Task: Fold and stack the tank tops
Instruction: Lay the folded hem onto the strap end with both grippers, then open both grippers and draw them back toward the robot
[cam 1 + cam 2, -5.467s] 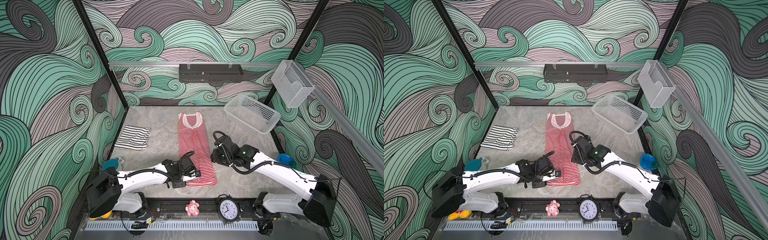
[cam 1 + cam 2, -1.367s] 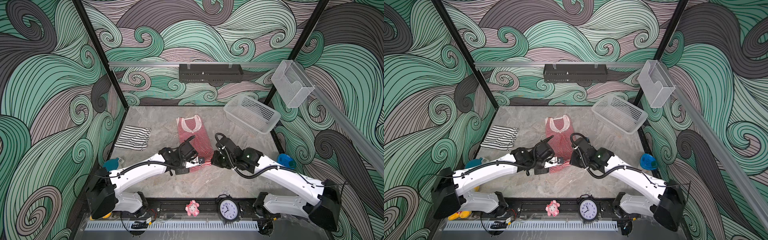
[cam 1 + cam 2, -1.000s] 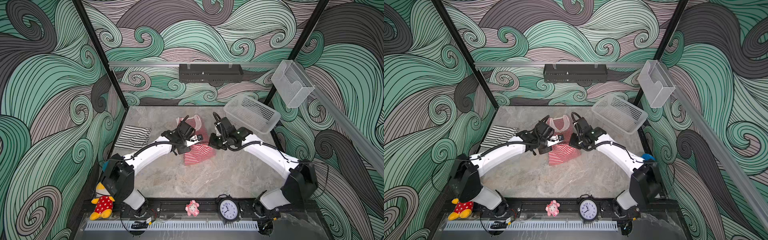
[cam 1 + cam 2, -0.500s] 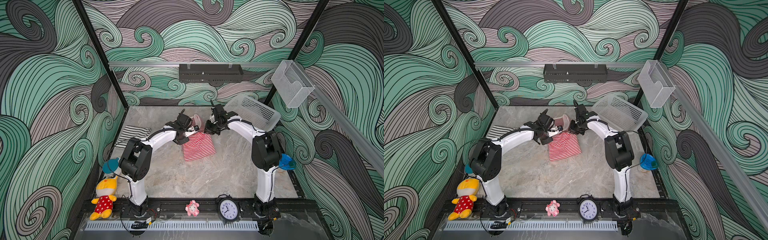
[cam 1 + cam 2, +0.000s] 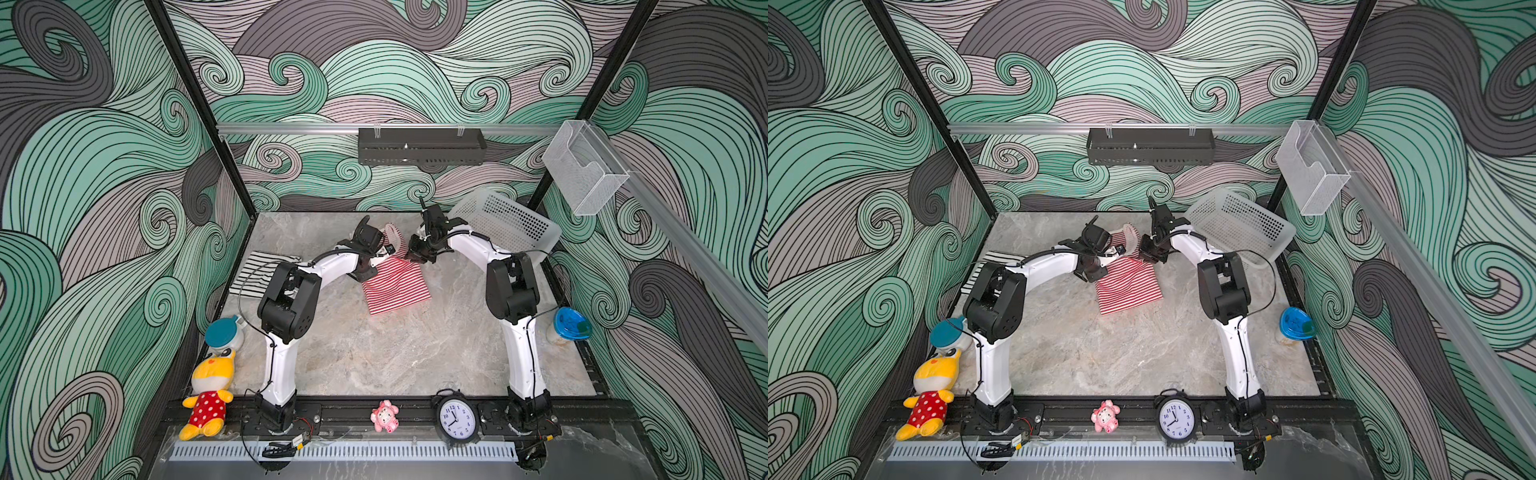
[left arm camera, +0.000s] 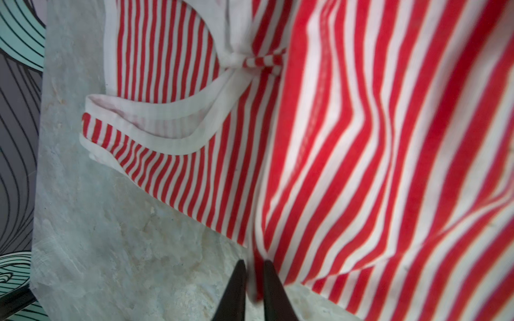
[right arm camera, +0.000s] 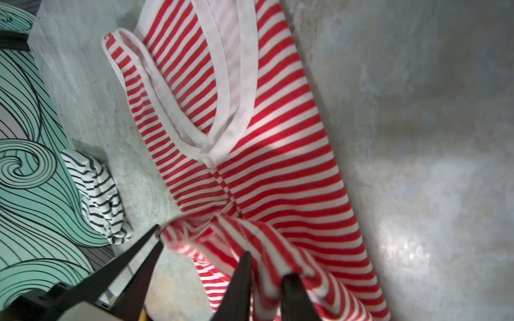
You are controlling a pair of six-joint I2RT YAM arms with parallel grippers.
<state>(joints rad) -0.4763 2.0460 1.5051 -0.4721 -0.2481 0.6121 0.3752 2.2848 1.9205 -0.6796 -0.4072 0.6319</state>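
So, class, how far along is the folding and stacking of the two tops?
Done: the red top is narrow and partly doubled over. In hand: the left gripper and right gripper each pinch its lower edge, raised over its upper half and not yet laid flat. Left: let go and smooth it, then stack it with the black top, which lies apart and looks folded.

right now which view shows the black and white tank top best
right wrist view: the black-and-white tank top lies folded and unobstructed. Both top views show it partly behind the left arm; the left wrist view misses it.
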